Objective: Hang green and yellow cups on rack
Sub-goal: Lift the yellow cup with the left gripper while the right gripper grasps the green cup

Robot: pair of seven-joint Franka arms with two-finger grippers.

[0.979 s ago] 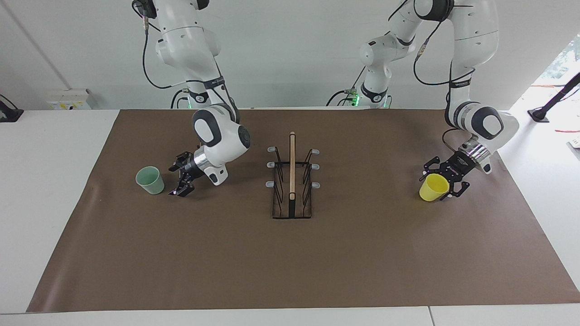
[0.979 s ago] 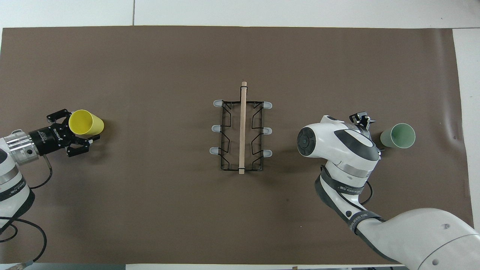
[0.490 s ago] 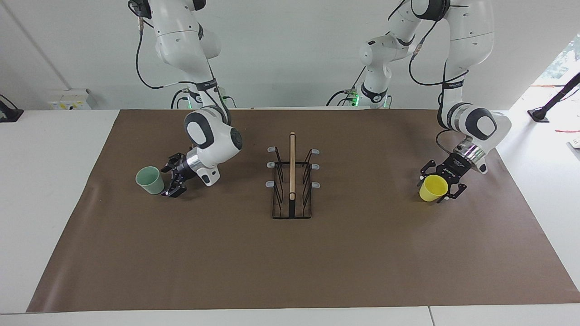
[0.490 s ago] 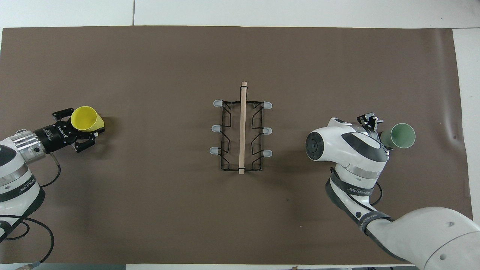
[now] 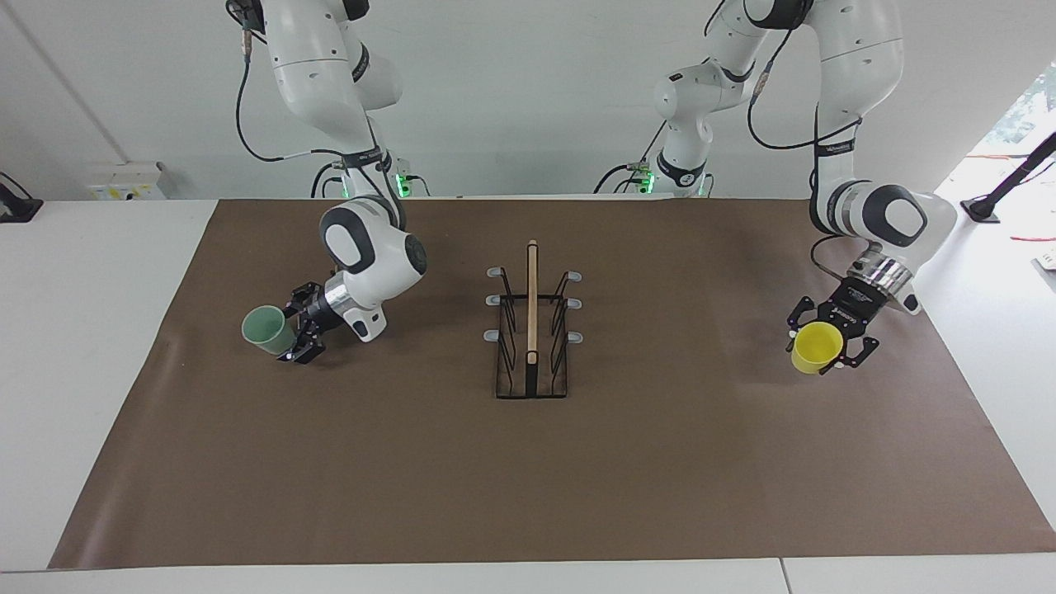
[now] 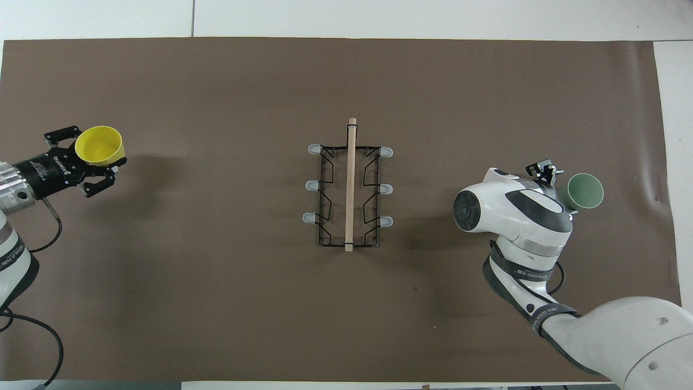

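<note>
The black wire rack (image 5: 532, 297) (image 6: 351, 184) stands mid-table, its grey-tipped prongs bare. My left gripper (image 5: 829, 337) (image 6: 86, 158) is shut on the yellow cup (image 5: 815, 348) (image 6: 100, 143) and holds it tilted just above the mat at the left arm's end. At the right arm's end the mint green cup (image 5: 262, 328) (image 6: 584, 191) rests on the mat, leaning a little. My right gripper (image 5: 290, 327) is open, with one finger on each side of the cup's lower part. In the overhead view the wrist covers most of that gripper.
A brown mat (image 5: 528, 478) covers most of the white table. A white box (image 5: 124, 180) sits off the mat toward the right arm's end, near the robots. A black stand (image 5: 986, 206) is off the mat at the left arm's end.
My left gripper closed on the yellow cup and lifted it toward the left arm's end. My right gripper slid up to the green cup, straddled it and nudged it slightly outward.
</note>
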